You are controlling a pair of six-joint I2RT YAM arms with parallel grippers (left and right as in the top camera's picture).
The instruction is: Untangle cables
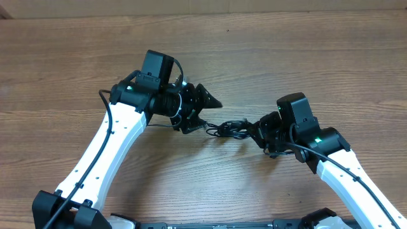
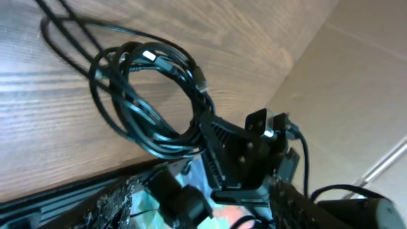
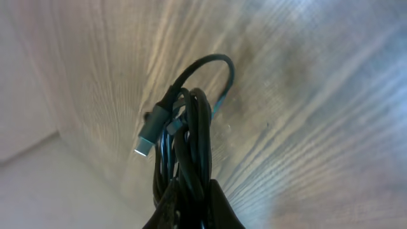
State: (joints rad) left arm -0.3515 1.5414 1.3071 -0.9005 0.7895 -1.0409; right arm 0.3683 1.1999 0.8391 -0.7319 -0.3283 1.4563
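The cables point(image 1: 232, 129) are a small black tangle held up above the wooden table between the two arms. My right gripper point(image 1: 259, 131) is shut on the tangle's right end. In the right wrist view the bundle point(image 3: 189, 127) rises from between the shut fingertips point(image 3: 191, 202), and a silver-tipped plug point(image 3: 146, 138) sticks out to the left. My left gripper point(image 1: 210, 116) stands open just left of the tangle, tilted, with nothing between its fingers. The left wrist view shows the looped cables point(image 2: 146, 95) held above the table with the right gripper point(image 2: 245, 149) clamped on their near edge.
The wooden table point(image 1: 305, 57) stretches in all directions around the arms. The left gripper's own black wire point(image 1: 159, 124) runs under the left arm. The right arm's own black wire point(image 1: 356, 175) trails along its white link.
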